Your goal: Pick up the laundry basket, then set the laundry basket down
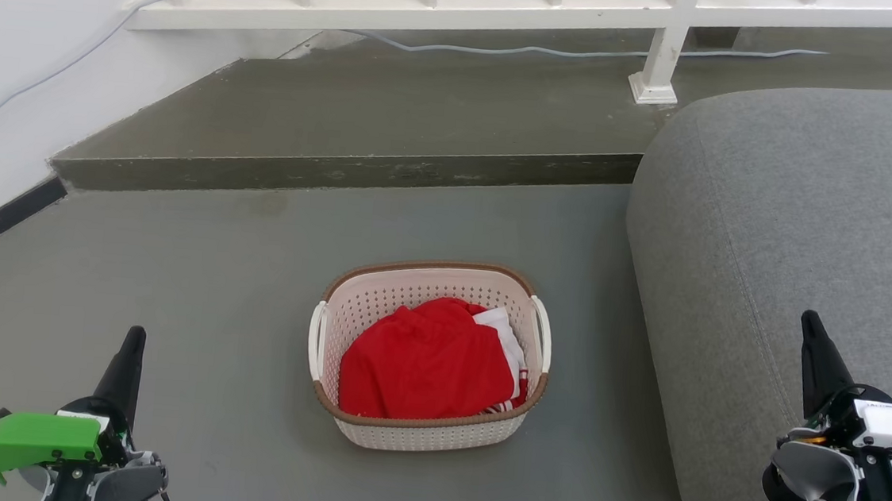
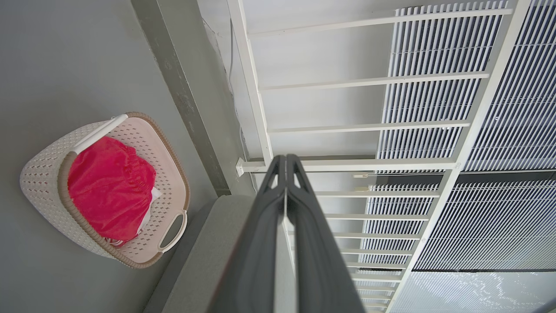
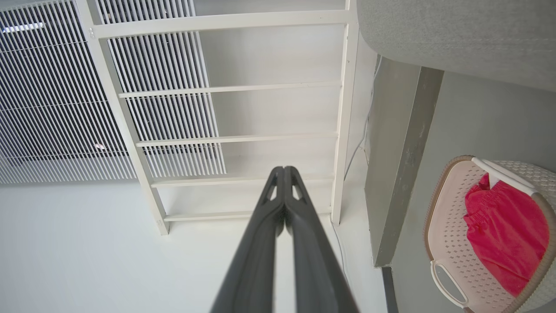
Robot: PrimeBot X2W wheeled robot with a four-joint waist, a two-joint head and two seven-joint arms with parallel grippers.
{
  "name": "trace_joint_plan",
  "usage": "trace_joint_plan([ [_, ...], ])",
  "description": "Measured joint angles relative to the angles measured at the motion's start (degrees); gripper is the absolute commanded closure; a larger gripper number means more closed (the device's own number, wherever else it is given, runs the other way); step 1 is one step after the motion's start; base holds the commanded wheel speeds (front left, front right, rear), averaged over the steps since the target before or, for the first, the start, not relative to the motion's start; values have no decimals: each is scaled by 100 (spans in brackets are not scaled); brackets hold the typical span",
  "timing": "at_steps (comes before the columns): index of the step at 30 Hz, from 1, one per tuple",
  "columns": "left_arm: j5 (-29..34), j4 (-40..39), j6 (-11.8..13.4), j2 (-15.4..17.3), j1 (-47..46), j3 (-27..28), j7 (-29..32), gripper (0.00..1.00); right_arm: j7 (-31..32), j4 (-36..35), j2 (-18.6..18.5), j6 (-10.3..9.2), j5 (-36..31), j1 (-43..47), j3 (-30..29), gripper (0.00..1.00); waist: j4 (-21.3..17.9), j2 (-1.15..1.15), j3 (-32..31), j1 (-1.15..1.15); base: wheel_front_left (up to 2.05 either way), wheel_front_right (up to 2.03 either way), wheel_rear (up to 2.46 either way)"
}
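The laundry basket sits on the grey floor at the centre of the head view, cream-white and perforated, with a brown rim and a white handle on each side. Red and white clothes lie inside it. The basket also appears at the left of the left wrist view and at the right of the right wrist view. My left gripper is at the lower left, well short of the basket, fingers shut together on nothing. My right gripper is at the lower right beside the sofa, also shut and empty.
A grey sofa rises close to the basket's right side. Behind the basket a raised floor step runs across. A white railing and a pale cable lie beyond it. A white wall stands at the left.
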Motion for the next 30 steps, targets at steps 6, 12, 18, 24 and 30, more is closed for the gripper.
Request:
trace_joint_plan([
  [6,0,0,0,0,-2,1,0,100,1,18,0,1,0,-41,-4,100,0,0,0,0,0,0,0],
  [12,0,-1,0,0,-4,2,0,100,16,25,1,2,0,-42,-8,100,0,0,-1,0,0,0,0],
  [18,0,-1,0,0,-7,3,0,100,16,31,1,2,0,-42,-11,100,-1,0,-1,0,0,0,0],
  [24,0,-1,0,0,-8,4,0,100,16,37,2,2,0,-43,-14,100,-1,0,-1,0,0,0,0],
  [30,0,-1,0,-1,-9,5,0,100,16,47,2,2,0,-44,-16,100,-1,0,-1,0,0,0,0],
])
